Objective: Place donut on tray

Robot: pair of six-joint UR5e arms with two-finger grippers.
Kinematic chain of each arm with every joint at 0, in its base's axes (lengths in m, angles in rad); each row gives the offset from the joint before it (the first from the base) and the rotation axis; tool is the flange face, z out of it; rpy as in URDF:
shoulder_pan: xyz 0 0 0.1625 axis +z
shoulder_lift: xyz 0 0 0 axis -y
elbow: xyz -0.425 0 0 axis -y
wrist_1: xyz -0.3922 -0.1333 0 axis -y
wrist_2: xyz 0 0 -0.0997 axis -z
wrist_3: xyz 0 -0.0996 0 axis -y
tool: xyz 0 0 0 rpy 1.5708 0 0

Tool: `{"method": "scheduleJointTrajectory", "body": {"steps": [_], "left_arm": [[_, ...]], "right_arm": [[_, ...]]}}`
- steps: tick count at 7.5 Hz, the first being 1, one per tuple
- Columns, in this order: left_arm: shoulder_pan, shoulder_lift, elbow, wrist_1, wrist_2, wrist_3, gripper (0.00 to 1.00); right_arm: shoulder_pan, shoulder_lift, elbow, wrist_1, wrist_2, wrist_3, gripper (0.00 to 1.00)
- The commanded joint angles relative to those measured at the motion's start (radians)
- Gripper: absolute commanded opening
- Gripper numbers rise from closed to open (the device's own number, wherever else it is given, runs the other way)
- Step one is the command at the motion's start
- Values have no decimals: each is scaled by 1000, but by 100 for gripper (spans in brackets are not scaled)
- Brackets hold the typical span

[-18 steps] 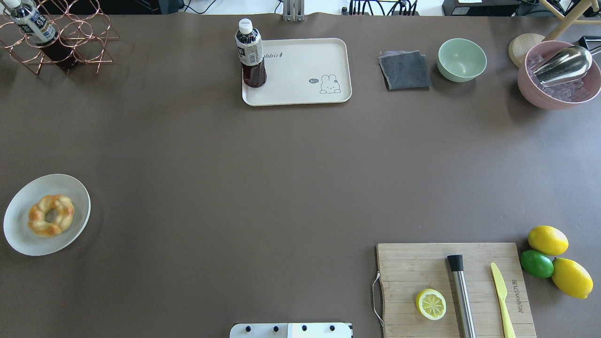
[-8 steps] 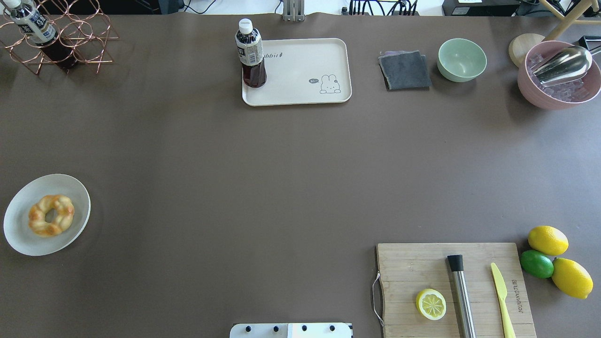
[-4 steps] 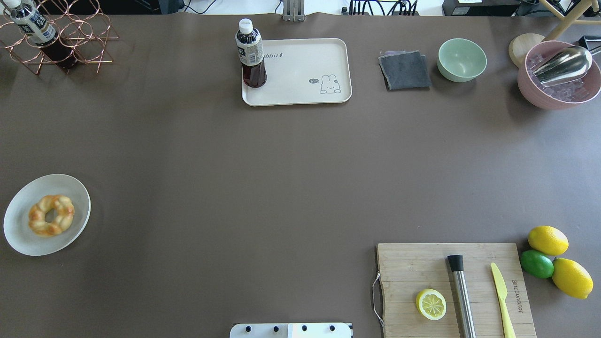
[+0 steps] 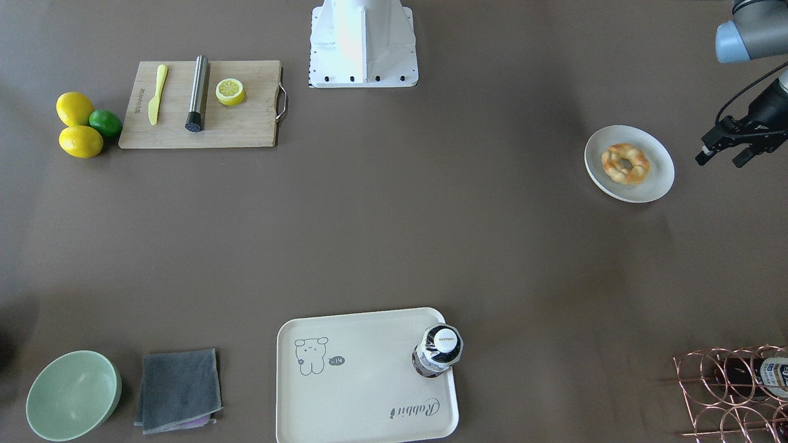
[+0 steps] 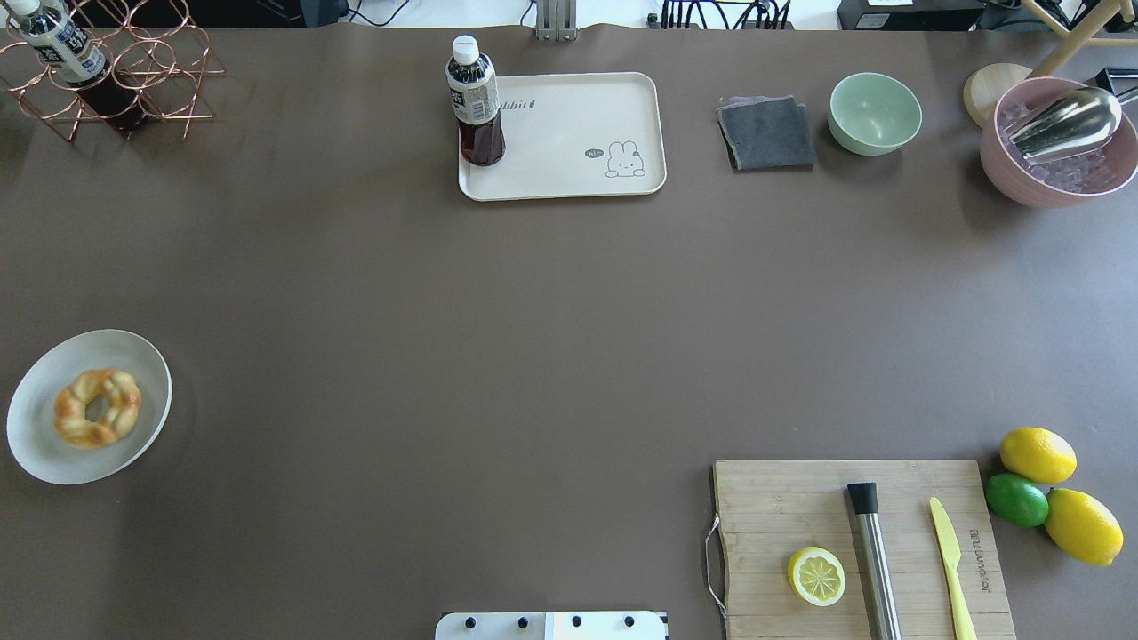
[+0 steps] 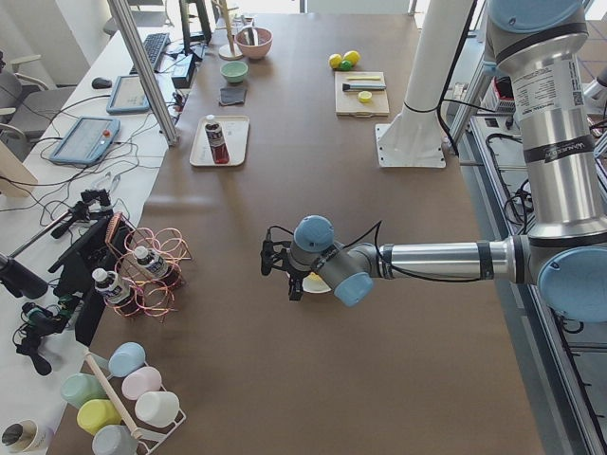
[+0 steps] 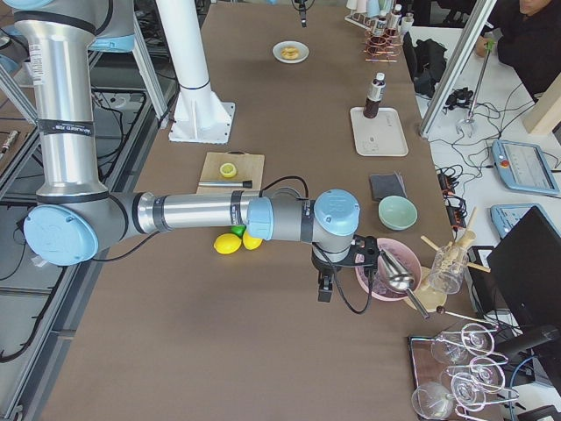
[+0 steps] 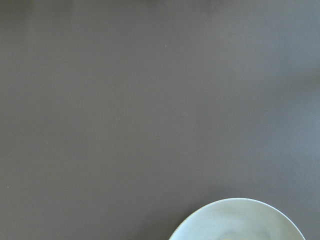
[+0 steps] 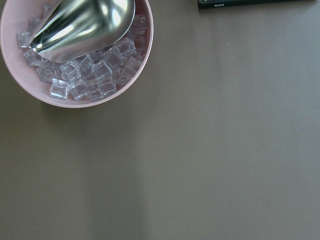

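The donut (image 5: pixel 96 407) lies on a round white plate (image 5: pixel 53 458) at the table's left edge; it also shows in the front view (image 4: pixel 625 163). The cream tray (image 5: pixel 569 133) with the rabbit drawing sits at the far middle, with a dark drink bottle (image 5: pixel 474 102) standing on its left end. My left gripper (image 4: pixel 720 159) hovers just outside the plate (image 4: pixel 655 184), open and empty. Its wrist view shows only the plate's rim (image 8: pixel 240 220). My right gripper (image 7: pixel 324 285) hangs beside the pink ice bowl (image 7: pixel 386 267); it is open.
A wooden cutting board (image 5: pixel 782 507) with a lemon half (image 5: pixel 815 575), a steel muddler and a yellow knife lies near right. Lemons and a lime (image 5: pixel 1016 499) sit beside it. A grey cloth (image 5: pixel 766 133), a green bowl (image 5: pixel 875 113) and a copper bottle rack (image 5: pixel 133 71) stand along the far edge.
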Motion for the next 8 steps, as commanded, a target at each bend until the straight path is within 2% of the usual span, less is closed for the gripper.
{"method": "scheduleJointTrajectory", "body": {"steps": [1, 4, 5, 6, 8], "left_arm": [[76, 20, 131, -228, 47, -76, 98], [200, 20, 164, -309, 146, -147, 97], [210, 20, 176, -324, 153, -148, 88], [210, 19, 188, -336, 153, -148, 63], [230, 14, 194, -340, 153, -150, 59]], "right_arm": [[0, -12, 0, 0, 37, 0, 100], [5, -24, 1, 2, 36, -2, 100], [8, -24, 1, 2, 36, -2, 100], [9, -25, 1, 2, 36, -2, 100], [11, -24, 1, 2, 34, -2, 100]]}}
